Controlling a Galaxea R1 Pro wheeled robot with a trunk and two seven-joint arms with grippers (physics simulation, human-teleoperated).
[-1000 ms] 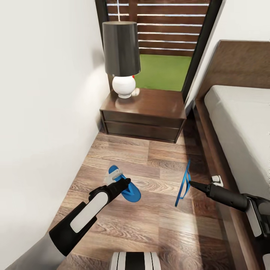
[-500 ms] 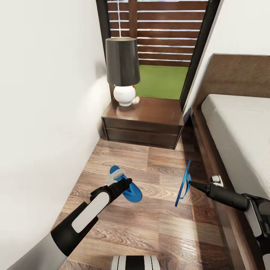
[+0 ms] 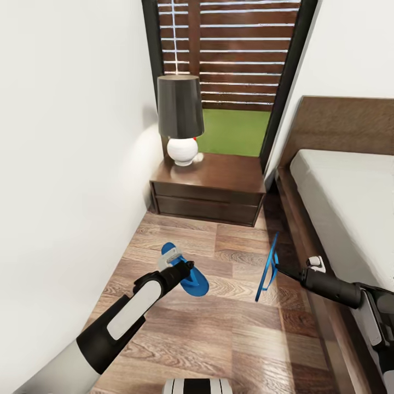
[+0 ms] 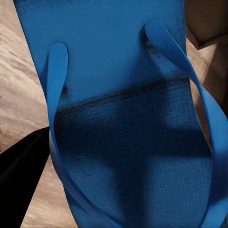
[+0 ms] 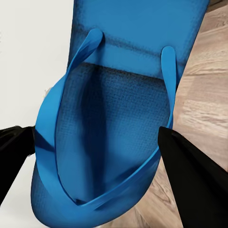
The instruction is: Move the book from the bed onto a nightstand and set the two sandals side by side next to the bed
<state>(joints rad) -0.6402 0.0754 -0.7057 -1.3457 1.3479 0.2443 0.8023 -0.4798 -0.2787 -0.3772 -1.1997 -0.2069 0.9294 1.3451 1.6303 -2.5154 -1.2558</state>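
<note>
Sandals: your left gripper (image 3: 183, 272) clamps one (image 3: 189, 276), right gripper (image 3: 280, 268) the other (image 3: 268, 269), three o'clock; neither placed, book outstanding.

wood-plank floor (image 3: 230, 334), nightstand (image 3: 208, 189) bearing lamp (image 3: 181, 117)

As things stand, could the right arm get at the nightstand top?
Probably not from here. The right gripper is shut on a blue sandal held on edge above the floor, and the nightstand stands well ahead by the window; the way is free, but the base would likely have to roll closer.
</note>
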